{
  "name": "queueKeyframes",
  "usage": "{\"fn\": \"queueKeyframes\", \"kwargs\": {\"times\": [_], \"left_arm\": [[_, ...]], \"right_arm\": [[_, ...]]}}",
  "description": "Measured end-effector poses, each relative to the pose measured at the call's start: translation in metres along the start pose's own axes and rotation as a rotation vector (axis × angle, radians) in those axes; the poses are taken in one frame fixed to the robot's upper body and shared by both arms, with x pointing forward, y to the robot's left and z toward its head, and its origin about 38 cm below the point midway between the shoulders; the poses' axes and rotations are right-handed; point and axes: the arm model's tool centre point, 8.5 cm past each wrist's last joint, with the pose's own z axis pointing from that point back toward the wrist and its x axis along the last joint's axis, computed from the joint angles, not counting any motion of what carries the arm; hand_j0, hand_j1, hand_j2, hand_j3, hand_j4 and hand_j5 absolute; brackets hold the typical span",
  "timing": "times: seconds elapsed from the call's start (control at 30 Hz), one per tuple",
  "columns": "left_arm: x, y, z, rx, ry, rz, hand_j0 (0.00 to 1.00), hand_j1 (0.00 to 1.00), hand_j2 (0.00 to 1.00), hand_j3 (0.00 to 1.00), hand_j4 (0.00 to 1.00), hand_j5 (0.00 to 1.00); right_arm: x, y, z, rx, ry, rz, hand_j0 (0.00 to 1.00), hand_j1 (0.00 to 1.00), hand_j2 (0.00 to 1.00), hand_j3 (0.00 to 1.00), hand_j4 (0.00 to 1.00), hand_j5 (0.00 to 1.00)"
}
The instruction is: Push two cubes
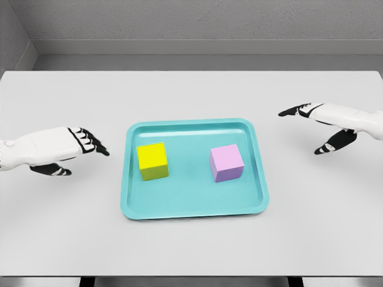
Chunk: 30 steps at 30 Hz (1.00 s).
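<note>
You see a pale grey bench [191, 95]; directly on it lies one teal tray [192, 210], near the middle of the bench.

Yellow cube [152, 160], pink cube [227, 162], teal tray [194, 211]

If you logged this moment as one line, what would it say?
left hand: open, left of tray | right hand: open, right of tray | yellow cube, pink cube: on tray, untouched

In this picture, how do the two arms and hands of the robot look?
Both arms have smooth white shells. The left hand and right hand share a white back and black fingers; white segments band the left hand's knuckles. No cables, sleeves or written markings show.
</note>
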Motion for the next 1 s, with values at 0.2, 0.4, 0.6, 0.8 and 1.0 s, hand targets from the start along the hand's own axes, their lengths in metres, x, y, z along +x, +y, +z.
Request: {"fn": "queueKeyframes", "kwargs": {"times": [0.2,0.4,0.6,0.8,1.0], "left_arm": [[0.006,-0.003,-0.014,-0.005,-0.008,-0.026,0.75,0.75,0.75,0.75,0.75,0.75],[0.013,0.000,-0.028,0.029,-0.031,-0.019,0.75,0.75,0.75,0.75,0.75,0.75],[0.014,-0.001,-0.033,0.037,-0.036,-0.009,0.75,0.75,0.75,0.75,0.75,0.75],[0.009,-0.005,-0.042,0.045,-0.030,0.020,0.75,0.75,0.75,0.75,0.75,0.75],[0.007,-0.014,-0.049,0.037,-0.023,0.042,0.74,0.74,0.74,0.74,0.74,0.74]], "right_arm": [[-0.003,0.002,0.001,0.011,0.010,0.001,1.00,1.00,1.00,1.00,1.00,1.00],[-0.004,0.004,-0.002,0.043,0.022,0.020,0.82,0.82,0.82,0.82,0.82,0.82],[-0.002,0.013,-0.010,0.078,0.017,0.033,0.13,0.13,0.13,0.13,0.13,0.13],[0.019,0.006,-0.032,0.126,-0.028,0.137,0.12,0.12,0.12,0.12,0.12,0.12],[0.029,0.020,-0.049,0.198,-0.042,0.209,0.11,0.11,0.11,0.11,0.11,0.11]]}}
